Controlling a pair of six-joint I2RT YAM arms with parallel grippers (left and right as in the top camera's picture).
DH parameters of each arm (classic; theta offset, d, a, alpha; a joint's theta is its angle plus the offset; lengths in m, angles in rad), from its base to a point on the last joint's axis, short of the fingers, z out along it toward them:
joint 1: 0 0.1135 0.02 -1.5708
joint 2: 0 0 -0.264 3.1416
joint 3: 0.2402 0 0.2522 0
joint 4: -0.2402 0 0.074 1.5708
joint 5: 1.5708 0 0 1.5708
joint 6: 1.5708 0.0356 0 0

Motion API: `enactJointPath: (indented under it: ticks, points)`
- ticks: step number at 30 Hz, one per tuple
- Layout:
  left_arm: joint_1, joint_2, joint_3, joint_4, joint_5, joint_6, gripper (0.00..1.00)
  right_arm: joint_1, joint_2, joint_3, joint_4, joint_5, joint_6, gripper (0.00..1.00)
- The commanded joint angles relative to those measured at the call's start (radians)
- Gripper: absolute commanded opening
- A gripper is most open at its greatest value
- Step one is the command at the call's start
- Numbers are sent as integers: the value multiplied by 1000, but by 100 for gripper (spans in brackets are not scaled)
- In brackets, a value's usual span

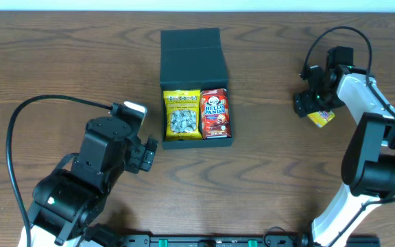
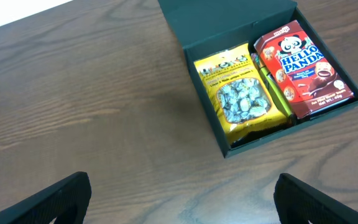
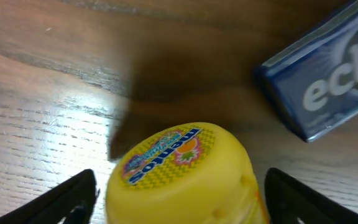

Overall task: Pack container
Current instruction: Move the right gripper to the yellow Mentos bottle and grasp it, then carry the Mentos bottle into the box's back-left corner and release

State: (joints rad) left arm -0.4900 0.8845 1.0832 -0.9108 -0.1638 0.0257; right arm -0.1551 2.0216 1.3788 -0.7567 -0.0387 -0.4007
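The black container [image 1: 193, 51] lies open at the table's middle back, its flap lid folded away. Inside lie a yellow candy packet [image 1: 182, 114] and a red Hello Panda packet [image 1: 215, 113]; both also show in the left wrist view, the yellow packet [image 2: 236, 95] left of the red one [image 2: 303, 67], in the container [image 2: 197, 87]. My left gripper [image 2: 182, 199] is open and empty over bare wood, left of the container. My right gripper [image 3: 182, 196] is open around a yellow Mentos tub [image 3: 185, 174], fingers apart from its sides. The tub peeks out under the arm [image 1: 321, 118].
A dark blue Eclipse gum box [image 3: 328, 81] lies on the table just beyond the Mentos tub. The right arm [image 1: 362, 96] stands over the far right of the table. The left arm's body [image 1: 94, 165] fills the front left.
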Motion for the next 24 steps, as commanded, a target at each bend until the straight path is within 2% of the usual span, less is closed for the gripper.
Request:
enactJointPath:
  ticks: [1,11,15,20,22,24]
  points:
    - [0,-2,7,-2,0,-7,95,-10,21,-8,-13,-39,-4,77]
    - [0,-2,7,-2,0,-7,95,-10,21,-8,-26,-48,96,52]
    - [0,-2,7,-2,0,-6,95,-9,21,-7,-24,-48,170,45]
    - [0,-2,7,-2,0,-6,95,2,20,-1,-24,-48,280,31]
    - [0,-2,7,-2,0,-7,95,13,19,13,-31,-50,324,22]
    - [0,-2,7,-2,0,-6,95,32,15,43,-44,-77,336,8]
